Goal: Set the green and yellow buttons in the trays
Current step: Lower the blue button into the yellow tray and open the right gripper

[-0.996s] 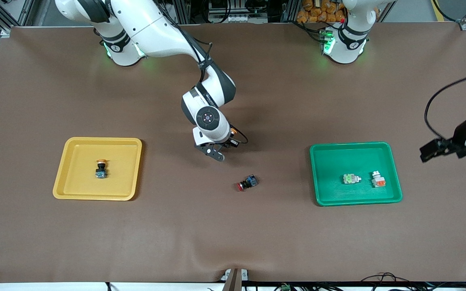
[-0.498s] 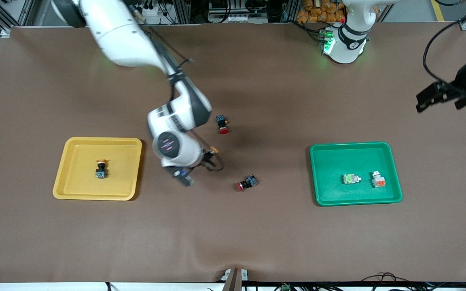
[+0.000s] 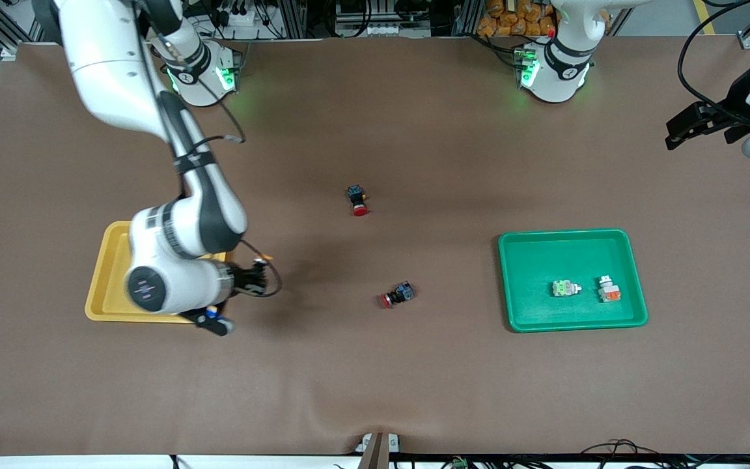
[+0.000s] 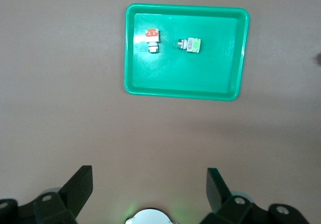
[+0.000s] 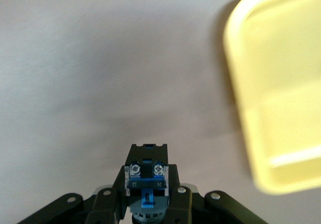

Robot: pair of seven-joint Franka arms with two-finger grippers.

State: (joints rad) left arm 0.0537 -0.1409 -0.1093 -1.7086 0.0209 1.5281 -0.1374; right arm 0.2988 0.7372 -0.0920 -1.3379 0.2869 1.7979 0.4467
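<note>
Yellow button (image 5: pixel 146 184), clamped in the right gripper (image 3: pixel 215 320), has swung from table centre to the yellow tray's (image 3: pixel 107 290) four-o'clock corner; release looks close. Left gripper (image 3: pixel 707 120) waits wide open, up at two o'clock of the green tray (image 3: pixel 629 273).

Both arms are glossy white with dark grey bands at the joints, and each round base carries a black ring and a green light. The right arm (image 3: pixel 153 130) has a thin black cable along its forearm and a round grey cap with small marks at the wrist. The left gripper (image 4: pixel 148 196) has black angular fingers (image 4: pixel 77 189) with small silver screws.
</note>
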